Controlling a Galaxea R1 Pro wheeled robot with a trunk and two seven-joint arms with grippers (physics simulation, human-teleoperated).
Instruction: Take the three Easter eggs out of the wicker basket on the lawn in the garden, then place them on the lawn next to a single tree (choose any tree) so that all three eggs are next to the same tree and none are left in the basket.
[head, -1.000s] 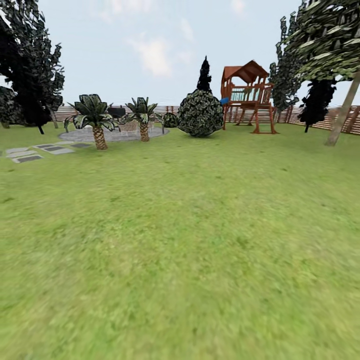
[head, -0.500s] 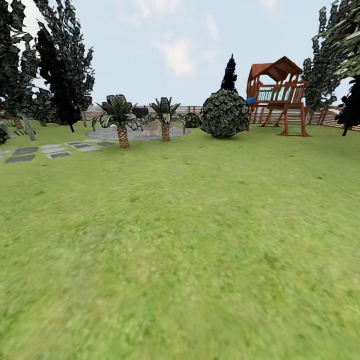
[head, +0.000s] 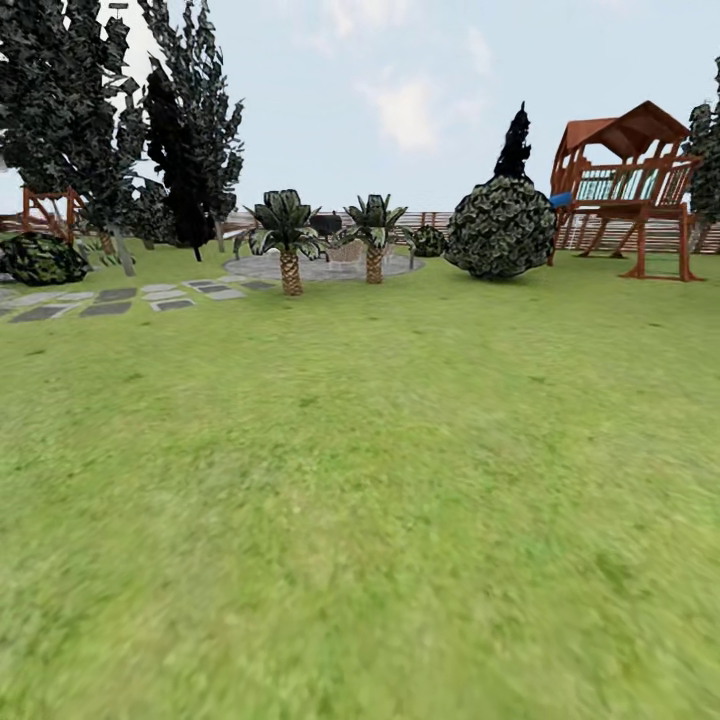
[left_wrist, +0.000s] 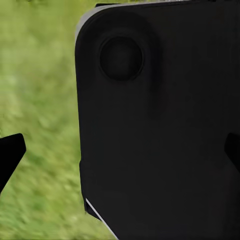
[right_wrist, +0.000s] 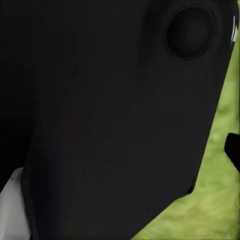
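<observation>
The lawn (head: 360, 500) spreads wide, green with yellowish patches, from my feet to the back of the garden. A tree (head: 70, 110) with dark speckled leaves and a pale slim trunk stands at the far left. The wicker basket and the Easter eggs are out of view. In the left wrist view my left gripper (left_wrist: 120, 152) is open, its black fingertips (left_wrist: 11, 152) at the picture's two sides, with a black body of the robot and grass between them. My right gripper (right_wrist: 120, 150) faces another black body, with one fingertip (right_wrist: 233, 149) over grass.
Two short palms (head: 288, 240) stand before a grey round patio (head: 320, 267). Stepping stones (head: 110, 300) lie at the left. A round bush (head: 500, 228) and a wooden playset (head: 630, 185) stand at the back right, before a slat fence (head: 660, 232). A black-leaved tree (head: 180, 150) rises at the left.
The head view has turned to the left: palms, bush and playset have slid to the right in the picture, and trees and stones have come in at the left.
</observation>
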